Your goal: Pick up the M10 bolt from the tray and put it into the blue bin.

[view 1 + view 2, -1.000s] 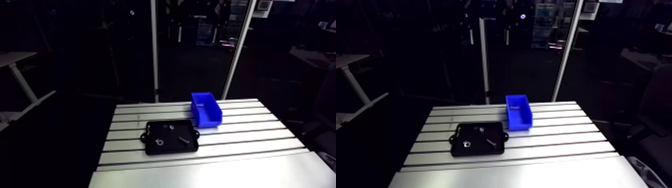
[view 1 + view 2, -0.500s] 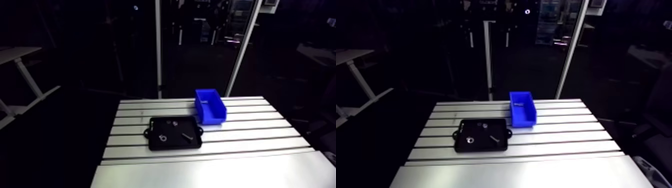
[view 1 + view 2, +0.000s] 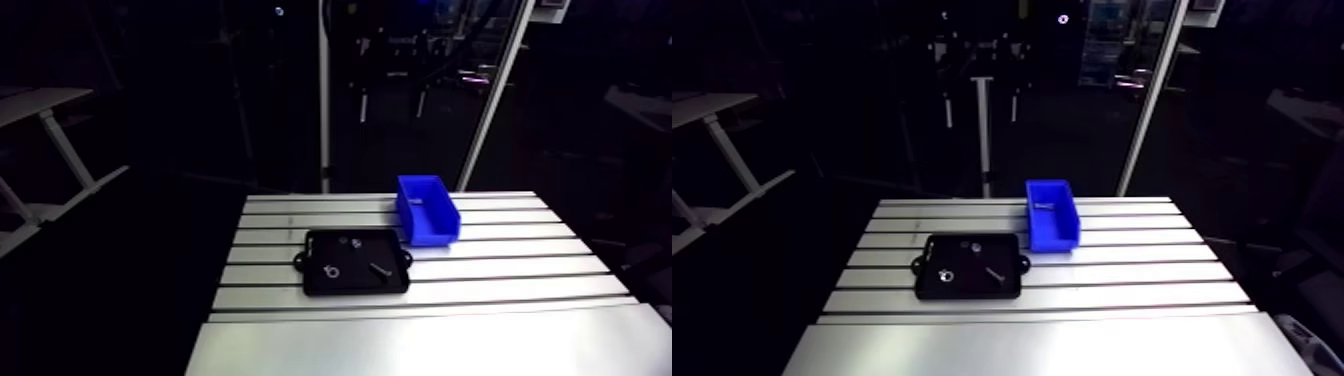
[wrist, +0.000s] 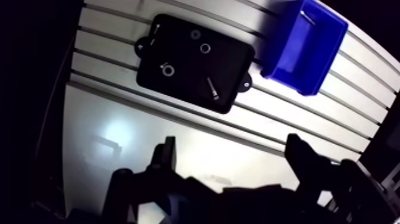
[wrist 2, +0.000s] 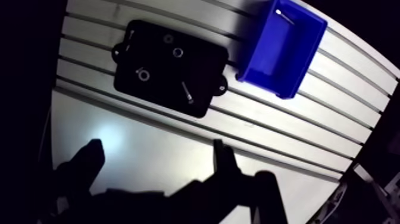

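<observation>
Tray (image 4: 187, 72) — one bolt (image 4: 212, 89), three rings (image 4: 167, 70), one blue bin (image 4: 297, 55)

A dim room is seen behind the slotted aluminium table (image 3: 500, 290) — mostly black. A white upright post (image 3: 323, 100) and a slanted post (image 3: 496, 95) are faintly lit; a pale desk (image 3: 45, 98) is set off to one side. A glare patch (image 4: 116, 134) is thrown on the tabletop.

tray (image 3: 355, 285) is plain black, bin (image 3: 436, 232) solid bright blue. table (image 3: 500, 290) = silver-grey alu w/ dark slot lines striping it. bolt (image 4: 212, 90) + ring-shaped bits (image 4: 167, 70) on the tray look silvery, same w/ the small piece (image 4: 308, 16) inside the bin.
</observation>
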Motion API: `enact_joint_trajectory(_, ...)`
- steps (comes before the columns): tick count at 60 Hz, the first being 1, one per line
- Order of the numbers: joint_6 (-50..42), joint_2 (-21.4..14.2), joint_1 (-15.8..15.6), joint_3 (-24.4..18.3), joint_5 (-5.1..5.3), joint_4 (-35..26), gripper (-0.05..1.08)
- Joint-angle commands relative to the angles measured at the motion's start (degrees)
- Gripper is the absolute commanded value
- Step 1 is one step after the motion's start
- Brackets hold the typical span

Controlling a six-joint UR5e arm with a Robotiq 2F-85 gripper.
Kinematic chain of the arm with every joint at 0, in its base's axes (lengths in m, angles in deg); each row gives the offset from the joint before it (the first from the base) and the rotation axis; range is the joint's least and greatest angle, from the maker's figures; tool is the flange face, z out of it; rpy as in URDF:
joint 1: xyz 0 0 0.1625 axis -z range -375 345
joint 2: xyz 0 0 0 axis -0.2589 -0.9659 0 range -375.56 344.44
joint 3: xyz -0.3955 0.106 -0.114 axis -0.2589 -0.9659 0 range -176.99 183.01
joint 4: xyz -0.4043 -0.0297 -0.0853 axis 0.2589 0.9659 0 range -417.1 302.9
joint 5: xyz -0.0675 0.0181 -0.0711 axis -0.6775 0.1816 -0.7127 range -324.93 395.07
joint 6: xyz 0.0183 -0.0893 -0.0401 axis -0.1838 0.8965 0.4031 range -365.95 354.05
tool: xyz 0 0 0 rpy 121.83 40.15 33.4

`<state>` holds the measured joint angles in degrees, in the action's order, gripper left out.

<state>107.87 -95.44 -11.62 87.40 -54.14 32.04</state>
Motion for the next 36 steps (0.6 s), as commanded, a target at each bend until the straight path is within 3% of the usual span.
enact_joint_trajectory(1,2.55,0.03,-0.04,3.38,-0.21,4.55,0.01)
enact_joint_trajectory(15,4.23,1.25,-0.05,6.09,-0.37,7.89,0.01)
enact_joint_trajectory(25,5.96,2.21,-0.05,9.49,-1.84,12.93,0.01)
enact_joint_trajectory(36,9.93,3.08,0.03,12.49,-2.06,15.60,0.01)
